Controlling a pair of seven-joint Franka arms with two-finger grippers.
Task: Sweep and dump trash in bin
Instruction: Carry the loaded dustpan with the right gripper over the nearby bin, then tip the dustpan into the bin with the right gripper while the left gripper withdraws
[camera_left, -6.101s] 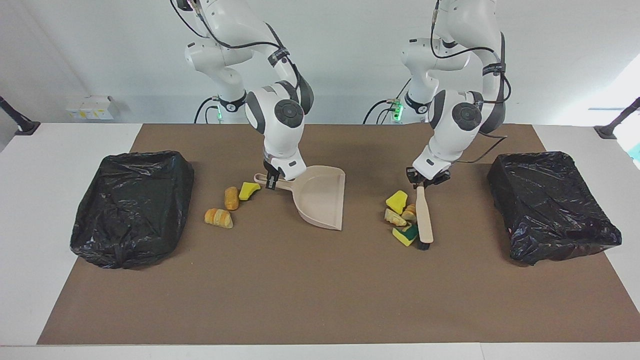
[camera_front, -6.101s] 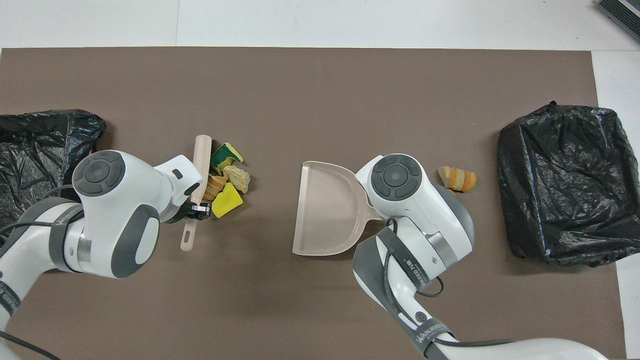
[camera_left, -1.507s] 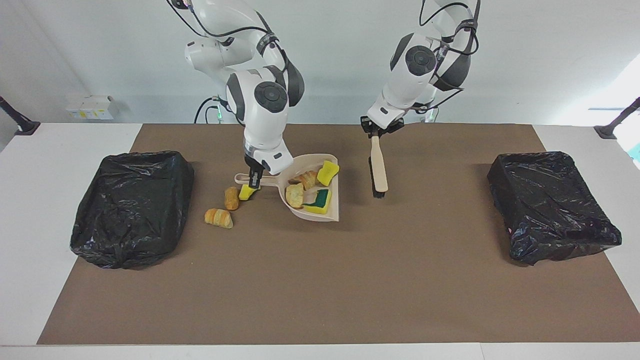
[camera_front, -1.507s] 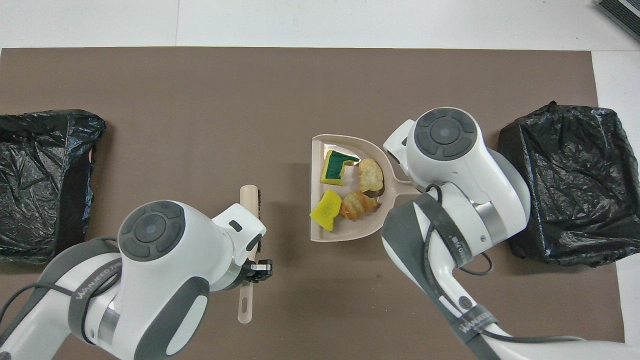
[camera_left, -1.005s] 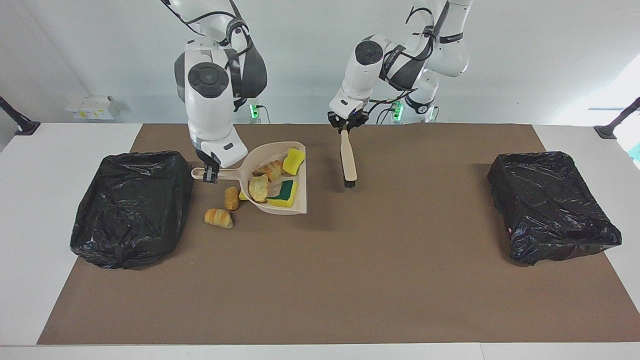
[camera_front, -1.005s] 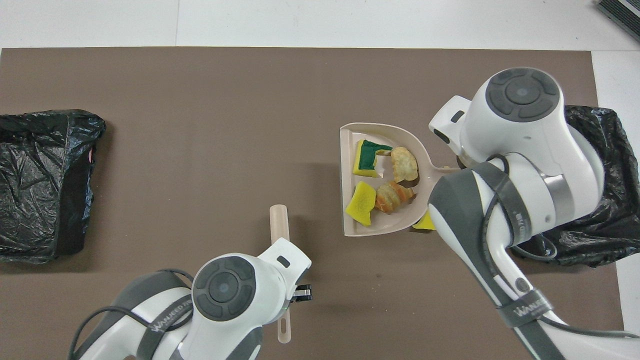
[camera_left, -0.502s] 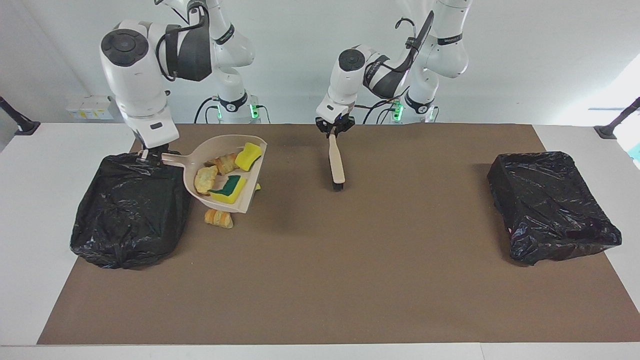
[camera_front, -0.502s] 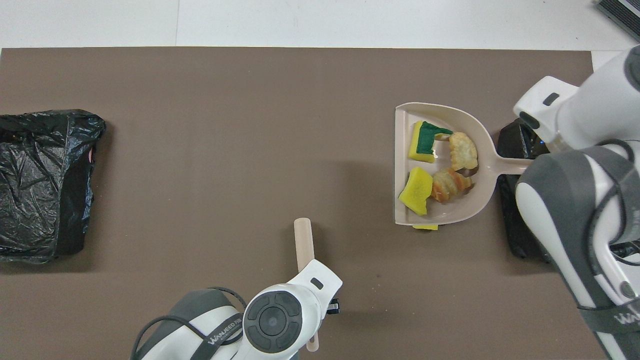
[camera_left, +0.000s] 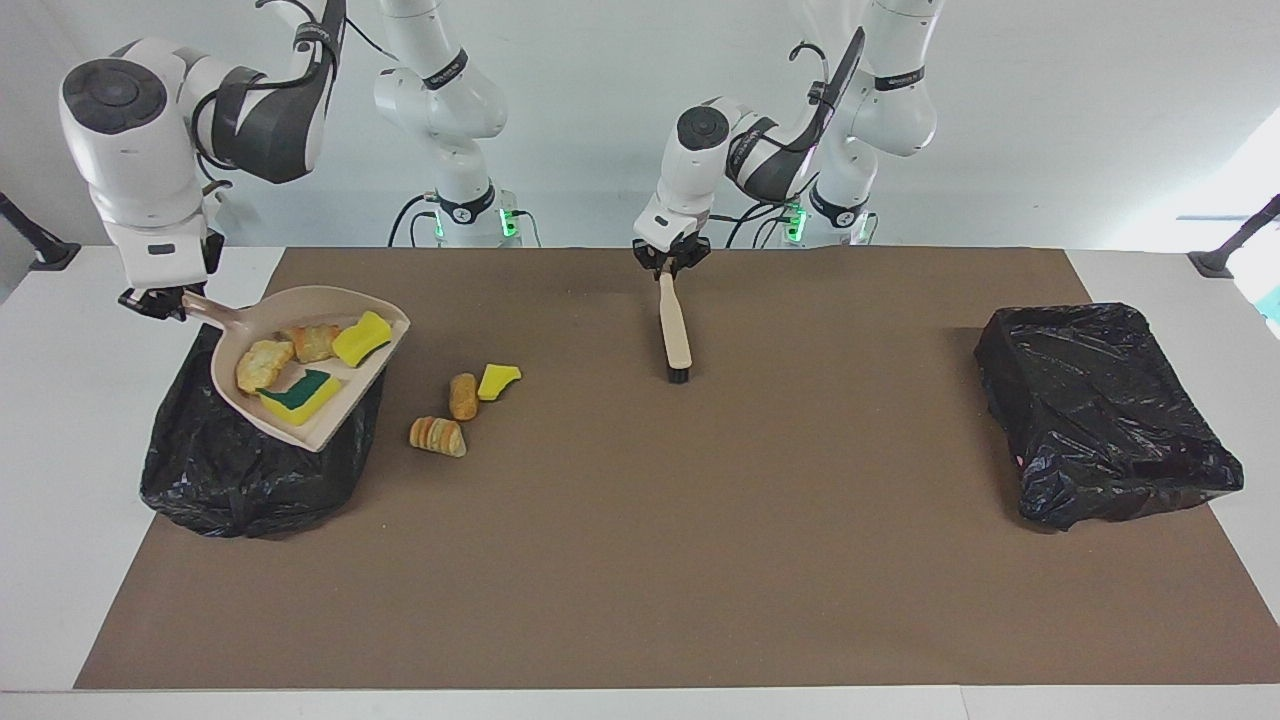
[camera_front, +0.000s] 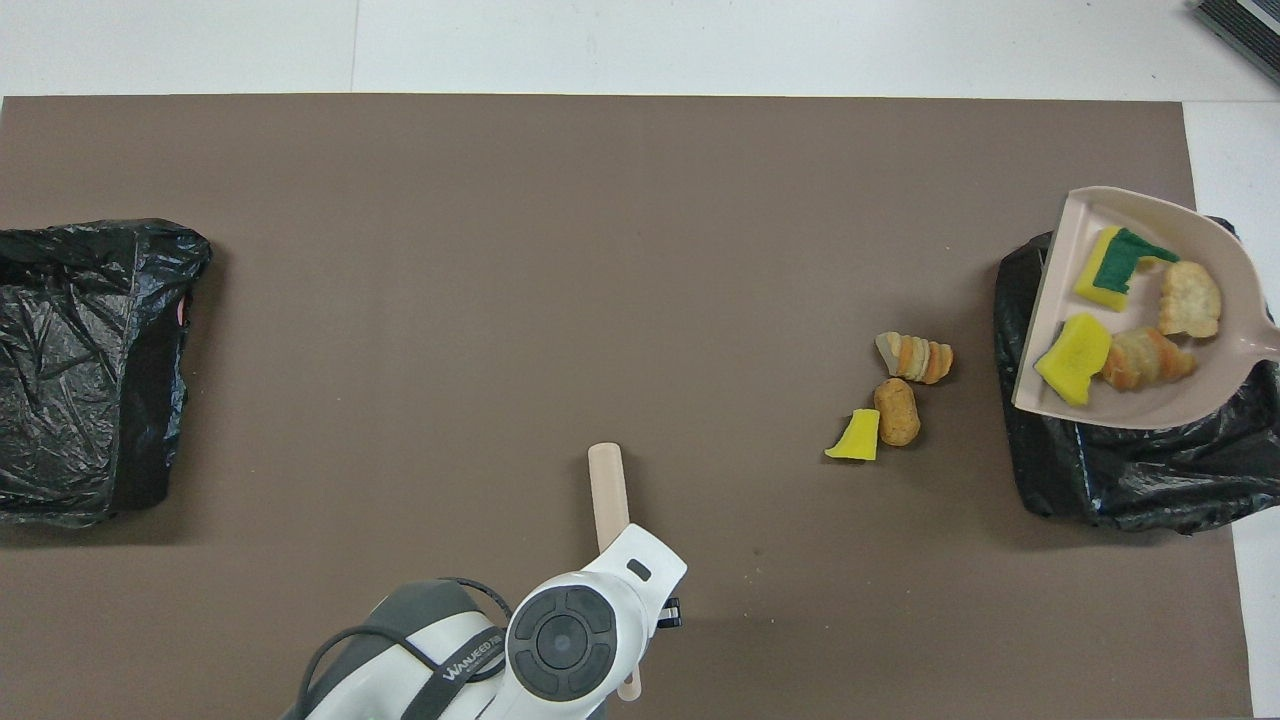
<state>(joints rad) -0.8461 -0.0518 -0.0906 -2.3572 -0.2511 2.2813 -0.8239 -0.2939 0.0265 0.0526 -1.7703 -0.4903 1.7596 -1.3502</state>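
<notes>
Over the bin at the right arm's end:
Right gripper (camera_left: 152, 300): clamps the dustpan (camera_left: 345, 405) handle.
Dustpan load: four trash scraps (camera_left: 300, 394).
Black-bagged bin (camera_left: 235, 470): under the pan.
Loose scraps (camera_left: 462, 396): three, on the mat beside that bin.
Left gripper (camera_left: 671, 263): clasps the brush (camera_left: 675, 330), mid-table.

Glossy, crinkled black plastic bin liners (camera_left: 262, 430) (camera_front: 90, 370); smooth matt beige plastic dustpan (camera_left: 330, 425); porous yellow sponge scraps (camera_left: 497, 380); matt brown table mat (camera_left: 660, 540).

A white table (camera_left: 60, 420) carries a brown mat (camera_left: 700, 560). On the mat lie two black-bagged bins (camera_left: 250, 470) (camera_left: 1100, 420) and three loose scraps (camera_left: 455, 410).
</notes>
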